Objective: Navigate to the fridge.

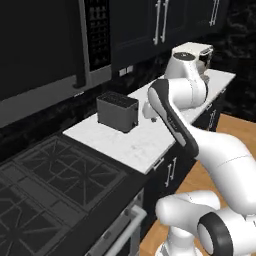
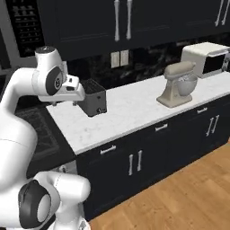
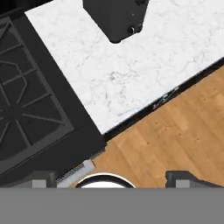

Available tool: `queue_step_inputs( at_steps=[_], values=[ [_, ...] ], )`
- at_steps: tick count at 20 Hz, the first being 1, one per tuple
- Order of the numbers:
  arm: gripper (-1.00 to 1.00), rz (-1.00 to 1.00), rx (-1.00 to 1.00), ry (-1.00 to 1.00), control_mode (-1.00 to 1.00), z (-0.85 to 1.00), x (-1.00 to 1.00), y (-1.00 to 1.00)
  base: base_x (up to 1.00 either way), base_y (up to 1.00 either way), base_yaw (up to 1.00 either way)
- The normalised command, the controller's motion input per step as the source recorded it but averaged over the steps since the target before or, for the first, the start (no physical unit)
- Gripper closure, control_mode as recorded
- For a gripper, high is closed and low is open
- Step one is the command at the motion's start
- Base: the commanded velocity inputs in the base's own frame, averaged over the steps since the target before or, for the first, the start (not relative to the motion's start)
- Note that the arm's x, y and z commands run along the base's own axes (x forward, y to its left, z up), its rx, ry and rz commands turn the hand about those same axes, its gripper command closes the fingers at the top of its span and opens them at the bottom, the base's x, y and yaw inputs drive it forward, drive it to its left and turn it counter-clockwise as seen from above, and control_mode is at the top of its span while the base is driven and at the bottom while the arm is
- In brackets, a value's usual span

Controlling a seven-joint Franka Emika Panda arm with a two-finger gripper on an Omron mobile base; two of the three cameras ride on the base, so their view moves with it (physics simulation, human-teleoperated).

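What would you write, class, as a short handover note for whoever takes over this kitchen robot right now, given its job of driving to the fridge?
Tool: its dark tips sit far apart at the bottom of the hand view, open, holding nothing, above the wooden floor.
Surroundings: base faces the white marble counter with the dark boxy toaster, beside the black grated stove.
Done: the fridge hasn't been reached.
Left: drive on to find the tall grey fridge.

- The bench (image 2: 134,108) is showing white marble with faint grey veins.
- The toaster (image 1: 117,111) is looking dark grey.
- The stand mixer (image 2: 177,84) is appearing beige.
- The floor (image 3: 175,140) is showing warm orange-brown wood planks.
- The stove (image 1: 45,185) is looking black.
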Motion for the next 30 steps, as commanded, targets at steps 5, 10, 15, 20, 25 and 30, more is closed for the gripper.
queue_step_inputs(
  at_steps=[5, 10, 15, 20, 25, 30],
  values=[
    [-1.00, 0.00, 0.00, 0.00, 1.00, 0.00, 0.00, 0.00, -0.04, 0.00, -0.91],
    [-1.00, 0.00, 0.00, 0.00, 1.00, 0.00, 0.00, 0.00, -0.03, 0.00, -0.90],
    [-1.00, 0.00, 0.00, 0.00, 1.00, 0.00, 0.00, 0.00, -0.06, 0.00, -0.90],
    [-1.00, 0.00, 0.00, 0.00, 1.00, 0.00, 0.00, 0.00, -0.08, -0.01, -0.89],
    [-1.00, 0.00, 0.00, 0.00, 1.00, 0.00, 0.00, 0.00, -0.04, -0.08, -0.87],
    [-1.00, 0.00, 0.00, 0.00, 1.00, 0.00, 0.00, 0.00, 0.00, -0.55, -0.76]
  ],
)
